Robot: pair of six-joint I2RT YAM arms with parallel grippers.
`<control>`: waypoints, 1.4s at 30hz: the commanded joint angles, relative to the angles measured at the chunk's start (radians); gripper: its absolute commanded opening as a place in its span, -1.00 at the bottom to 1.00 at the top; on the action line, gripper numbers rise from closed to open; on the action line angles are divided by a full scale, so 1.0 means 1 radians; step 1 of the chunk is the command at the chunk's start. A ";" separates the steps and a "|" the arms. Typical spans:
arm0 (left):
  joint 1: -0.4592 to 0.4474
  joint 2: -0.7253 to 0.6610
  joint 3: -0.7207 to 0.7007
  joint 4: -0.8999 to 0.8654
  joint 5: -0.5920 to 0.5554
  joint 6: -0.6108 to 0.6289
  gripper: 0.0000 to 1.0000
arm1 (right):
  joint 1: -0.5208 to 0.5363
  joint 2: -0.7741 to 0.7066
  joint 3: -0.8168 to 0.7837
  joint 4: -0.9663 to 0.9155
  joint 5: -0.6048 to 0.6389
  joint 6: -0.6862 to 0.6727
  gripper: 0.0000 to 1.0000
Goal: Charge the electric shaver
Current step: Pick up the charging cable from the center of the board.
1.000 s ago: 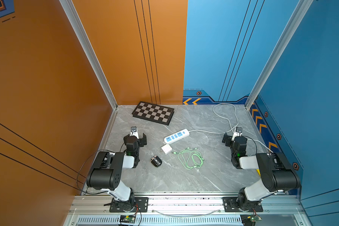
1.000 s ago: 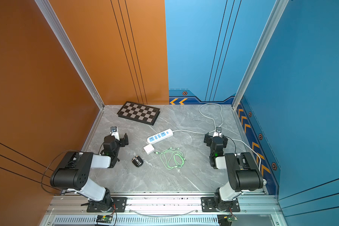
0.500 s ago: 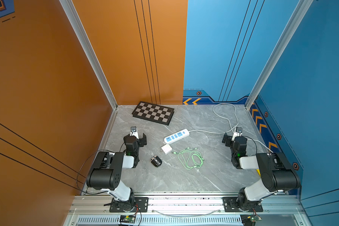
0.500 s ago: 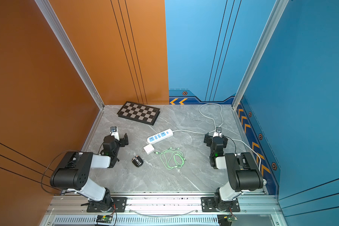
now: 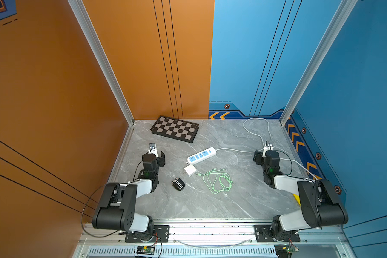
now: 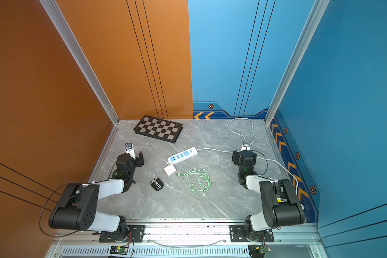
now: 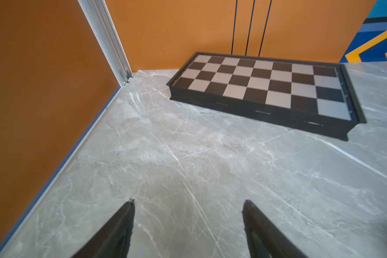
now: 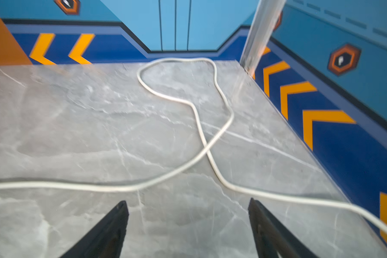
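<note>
Your count: eight items in all.
You have one shaver (image 5: pixel 178 183), one white charger block (image 5: pixel 190 170), one power strip (image 5: pixel 201 155) with one white cord (image 5: pixel 255 131), one coiled green cable (image 5: pixel 217 181), one chessboard (image 5: pixel 175 129), plus the left gripper (image 7: pixel 188 202) and the right gripper (image 8: pixel 188 201).

A chessboard (image 5: pixel 174 129) lies flat on the grey marble table (image 5: pixel 210 205) near the orange back wall (image 5: pixel 143 67).
</note>
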State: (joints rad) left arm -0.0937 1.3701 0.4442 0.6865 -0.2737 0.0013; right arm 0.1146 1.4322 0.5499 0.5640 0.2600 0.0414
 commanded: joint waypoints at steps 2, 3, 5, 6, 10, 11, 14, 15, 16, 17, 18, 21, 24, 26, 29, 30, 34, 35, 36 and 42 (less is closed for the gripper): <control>-0.077 -0.136 0.143 -0.348 -0.062 -0.074 0.54 | 0.070 -0.104 0.182 -0.425 -0.108 -0.030 0.70; -0.091 -0.150 0.172 -0.407 -0.051 -0.100 0.55 | 0.086 -0.103 0.213 -0.491 -0.140 -0.021 0.69; -0.124 -0.163 0.258 -0.583 -0.010 -0.150 0.55 | 0.137 -0.083 0.276 -0.627 -0.203 -0.009 0.66; -0.142 -0.163 0.291 -0.653 -0.002 -0.165 0.55 | 0.166 -0.072 0.296 -0.676 -0.209 -0.009 0.64; -0.205 -0.165 0.388 -0.895 0.075 -0.210 0.53 | 0.323 -0.024 0.342 -0.817 -0.222 -0.011 0.47; -0.211 -0.171 0.397 -0.937 0.084 -0.229 0.52 | 0.358 -0.015 0.352 -0.846 -0.241 -0.013 0.43; -0.196 -0.204 0.414 -1.019 0.169 -0.252 0.52 | 0.461 0.002 0.370 -0.906 -0.303 -0.042 0.30; -0.181 -0.221 0.411 -1.032 0.208 -0.262 0.53 | 0.487 0.007 0.372 -0.907 -0.314 -0.049 0.26; -0.156 -0.238 0.406 -1.035 0.259 -0.274 0.52 | 0.505 0.016 0.374 -0.904 -0.332 -0.057 0.23; -0.139 -0.252 0.400 -1.034 0.300 -0.285 0.53 | 0.514 0.030 0.382 -0.901 -0.352 -0.060 0.19; -0.121 -0.268 0.390 -1.034 0.333 -0.301 0.52 | 0.523 0.049 0.397 -0.899 -0.382 -0.064 0.14; -0.087 -0.311 0.360 -1.035 0.419 -0.322 0.52 | 0.554 0.120 0.453 -0.899 -0.422 -0.086 0.02; -0.090 -0.337 0.334 -1.046 0.438 -0.310 0.52 | 0.580 0.211 0.524 -0.916 -0.439 -0.110 -0.09; -0.097 -0.343 0.334 -1.056 0.460 -0.304 0.51 | 0.614 0.261 0.569 -0.928 -0.454 -0.125 -0.14; -0.099 -0.355 0.331 -1.082 0.444 -0.308 0.51 | 0.639 0.321 0.623 -0.928 -0.468 -0.146 -0.16; -0.099 -0.362 0.328 -1.083 0.447 -0.309 0.51 | 0.645 0.343 0.639 -0.928 -0.469 -0.152 -0.16; -0.098 -0.398 0.308 -1.084 0.434 -0.329 0.51 | 0.658 0.414 0.690 -0.931 -0.478 -0.176 -0.31; -0.099 -0.405 0.304 -1.084 0.432 -0.330 0.51 | 0.660 0.422 0.697 -0.932 -0.488 -0.177 -0.31; -0.098 -0.413 0.300 -1.085 0.430 -0.331 0.51 | 0.662 0.432 0.700 -0.931 -0.498 -0.179 -0.32; -0.087 -0.443 0.287 -1.086 0.403 -0.354 0.51 | 0.678 0.476 0.713 -0.929 -0.494 -0.188 -0.36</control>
State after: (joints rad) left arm -0.1883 0.9421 0.7498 -0.3805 0.1394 -0.3321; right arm 0.7803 1.8915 1.2407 -0.3328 -0.2138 -0.1268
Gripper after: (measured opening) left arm 0.755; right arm 0.325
